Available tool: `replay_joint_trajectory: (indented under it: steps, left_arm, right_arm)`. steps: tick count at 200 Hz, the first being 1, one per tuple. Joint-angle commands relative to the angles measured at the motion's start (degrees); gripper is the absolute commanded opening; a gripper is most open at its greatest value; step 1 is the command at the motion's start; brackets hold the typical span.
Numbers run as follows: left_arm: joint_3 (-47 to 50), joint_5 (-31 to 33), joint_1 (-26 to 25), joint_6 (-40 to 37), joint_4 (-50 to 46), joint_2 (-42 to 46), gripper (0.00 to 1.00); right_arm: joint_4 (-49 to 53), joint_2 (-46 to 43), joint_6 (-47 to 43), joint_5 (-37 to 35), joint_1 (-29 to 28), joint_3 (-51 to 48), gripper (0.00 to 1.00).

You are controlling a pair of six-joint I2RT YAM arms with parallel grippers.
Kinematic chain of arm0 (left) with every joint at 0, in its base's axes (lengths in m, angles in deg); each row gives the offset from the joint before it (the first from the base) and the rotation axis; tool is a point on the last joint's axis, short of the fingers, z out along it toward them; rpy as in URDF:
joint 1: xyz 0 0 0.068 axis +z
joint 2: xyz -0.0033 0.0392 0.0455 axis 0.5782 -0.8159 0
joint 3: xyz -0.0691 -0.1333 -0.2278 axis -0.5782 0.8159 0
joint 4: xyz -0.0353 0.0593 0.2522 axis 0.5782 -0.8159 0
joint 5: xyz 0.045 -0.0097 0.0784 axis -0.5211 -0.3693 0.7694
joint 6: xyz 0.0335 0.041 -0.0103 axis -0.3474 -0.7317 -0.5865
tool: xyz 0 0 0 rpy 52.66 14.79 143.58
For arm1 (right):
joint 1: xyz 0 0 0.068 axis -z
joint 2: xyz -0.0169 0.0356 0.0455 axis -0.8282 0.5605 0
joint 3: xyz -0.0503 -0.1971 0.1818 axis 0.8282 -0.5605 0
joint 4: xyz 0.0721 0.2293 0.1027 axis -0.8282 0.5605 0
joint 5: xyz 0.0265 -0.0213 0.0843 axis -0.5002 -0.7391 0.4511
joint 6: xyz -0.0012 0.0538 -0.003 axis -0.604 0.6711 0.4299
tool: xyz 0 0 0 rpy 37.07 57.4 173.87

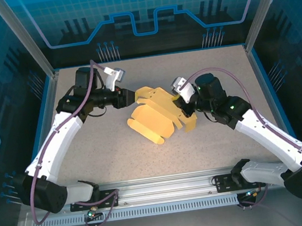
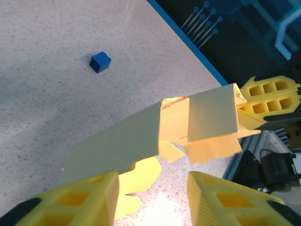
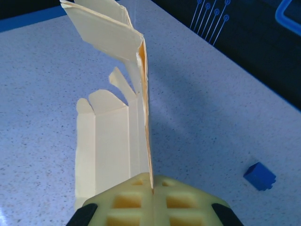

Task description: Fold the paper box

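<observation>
The paper box (image 1: pixel 156 117) is a pale yellow die-cut sheet, partly folded, held up in the air above mid-table. My right gripper (image 1: pixel 182 103) is shut on the box's upright panel; in the right wrist view the card's edge (image 3: pixel 145 117) runs straight into the closed fingertips (image 3: pixel 151 186). My left gripper (image 1: pixel 133 96) sits at the sheet's far left end and is open. In the left wrist view, bare table shows between its fingers (image 2: pixel 151 182), and a flap of the paper box (image 2: pixel 141 136) passes over the left finger (image 2: pixel 89 197). The right gripper's fingers (image 2: pixel 270 99) pinch the sheet's right-hand long edge.
A tiny blue cube (image 2: pixel 100 61) lies on the speckled table (image 1: pixel 89 149) apart from the sheet, and it shows beside the right gripper (image 3: pixel 259 176). Blue raised edges and frame posts (image 1: pixel 44 60) border the table. A metal rail (image 1: pixel 166 188) runs along the near edge.
</observation>
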State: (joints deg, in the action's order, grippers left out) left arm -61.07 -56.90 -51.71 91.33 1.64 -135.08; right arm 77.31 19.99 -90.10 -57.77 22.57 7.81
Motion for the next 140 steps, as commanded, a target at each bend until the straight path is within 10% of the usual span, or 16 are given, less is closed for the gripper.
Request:
replay_joint_trajectory:
  steps: [1, 140]
  left_arm:
    - [1.1, 5.0, 0.4, 0.5, 3.1, 3.7, 0.48]
    - [25.6, 28.9, -6.5, 12.1, 23.2, 11.4, 0.64]
  right_arm:
    - [2.5, 0.9, 5.3, 7.7, 2.5, 1.9, 0.0]
    - [7.4, 11.5, 10.2, 18.8, 12.5, 5.3, 0.0]
